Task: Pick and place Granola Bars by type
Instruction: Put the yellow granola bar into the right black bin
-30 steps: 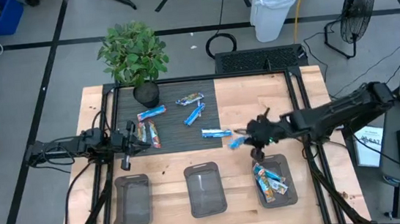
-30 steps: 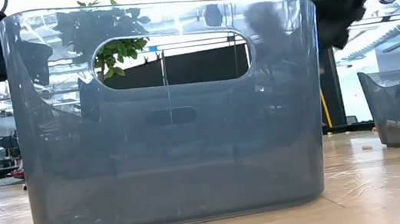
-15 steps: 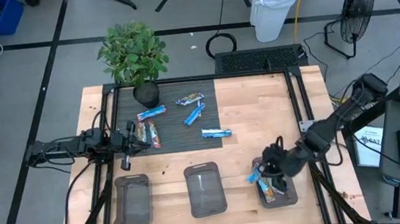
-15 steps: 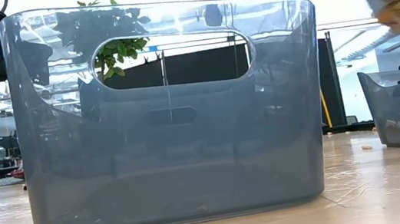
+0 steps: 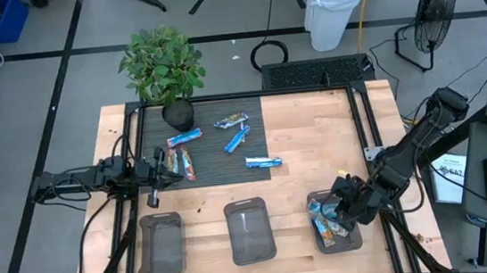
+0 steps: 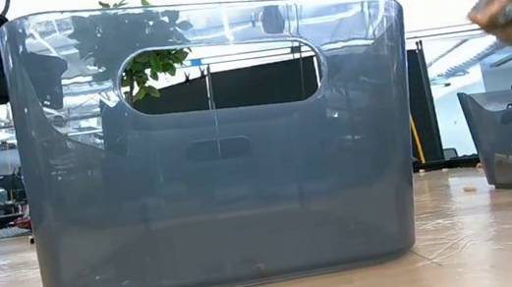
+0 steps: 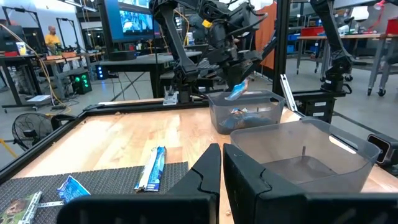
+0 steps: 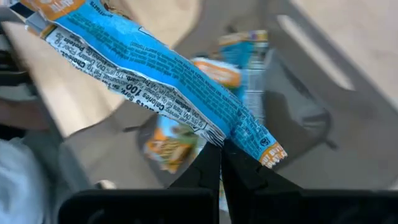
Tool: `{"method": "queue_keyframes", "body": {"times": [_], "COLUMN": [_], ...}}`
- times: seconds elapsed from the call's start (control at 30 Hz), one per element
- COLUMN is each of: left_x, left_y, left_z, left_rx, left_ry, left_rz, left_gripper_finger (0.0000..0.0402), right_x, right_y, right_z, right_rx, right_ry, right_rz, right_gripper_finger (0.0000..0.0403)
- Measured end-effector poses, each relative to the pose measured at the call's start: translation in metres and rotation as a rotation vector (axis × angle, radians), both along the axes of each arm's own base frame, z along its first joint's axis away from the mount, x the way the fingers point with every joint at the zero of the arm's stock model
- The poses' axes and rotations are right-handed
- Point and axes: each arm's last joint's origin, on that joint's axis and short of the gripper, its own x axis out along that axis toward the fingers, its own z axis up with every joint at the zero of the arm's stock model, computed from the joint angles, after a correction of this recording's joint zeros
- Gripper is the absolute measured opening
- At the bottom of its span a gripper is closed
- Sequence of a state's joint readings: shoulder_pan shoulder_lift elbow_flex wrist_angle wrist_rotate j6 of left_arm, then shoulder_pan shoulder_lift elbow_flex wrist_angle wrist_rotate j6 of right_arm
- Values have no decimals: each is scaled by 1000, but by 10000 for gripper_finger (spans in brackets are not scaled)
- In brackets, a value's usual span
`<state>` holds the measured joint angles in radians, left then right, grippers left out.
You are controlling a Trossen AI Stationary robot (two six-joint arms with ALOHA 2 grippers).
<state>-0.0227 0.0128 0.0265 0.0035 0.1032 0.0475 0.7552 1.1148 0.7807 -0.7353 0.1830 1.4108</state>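
My right gripper (image 5: 338,208) is over the right clear bin (image 5: 357,235), shut on a blue-and-white granola bar (image 8: 155,74). That bin holds several bars (image 5: 326,227) with blue and orange wrappers. Several more bars lie flat on the black mat: one (image 5: 263,161) near its right edge, others (image 5: 237,139), (image 5: 184,138) farther back. My left gripper (image 7: 221,163) is shut and level at the table's left, by the mat's left edge, touching nothing. My right gripper pinches the blue bar near one end (image 8: 245,134) between its two fingers. The fingers slant down from above and lie across the bar. The bar's long free part sticks out past the fingers, lifted clear above the right bin (image 7: 249,115).
The middle clear bin (image 5: 250,231) and the left clear bin (image 5: 162,245) stand along the near edge. A potted plant (image 5: 165,68) sits at the mat's far left corner. A black frame (image 5: 363,125) runs around the table's edges.
My right gripper has carried the blue bar from beside the mat's right edge toward the table's near right, ending over the right bin. Its wrist has rolled and tipped further downward on the way. The bar stays in the shut fingers.
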Motion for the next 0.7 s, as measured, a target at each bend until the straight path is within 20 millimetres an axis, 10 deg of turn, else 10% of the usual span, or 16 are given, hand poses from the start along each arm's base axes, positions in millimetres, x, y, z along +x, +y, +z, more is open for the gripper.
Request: {"method": "queue_keyframes", "body": {"times": [0.7], "left_x": [0], "left_y": [0], "left_z": [0], "left_rx": [0], "left_ry": [0], "left_rz": [0], "left_gripper_finger": [26], "right_x": [-5], "right_y": [-7], "right_z": [-3], "right_rx": [-88], "right_ry": [25], "right_rz": [-89], "right_gripper_finger": [0]}}
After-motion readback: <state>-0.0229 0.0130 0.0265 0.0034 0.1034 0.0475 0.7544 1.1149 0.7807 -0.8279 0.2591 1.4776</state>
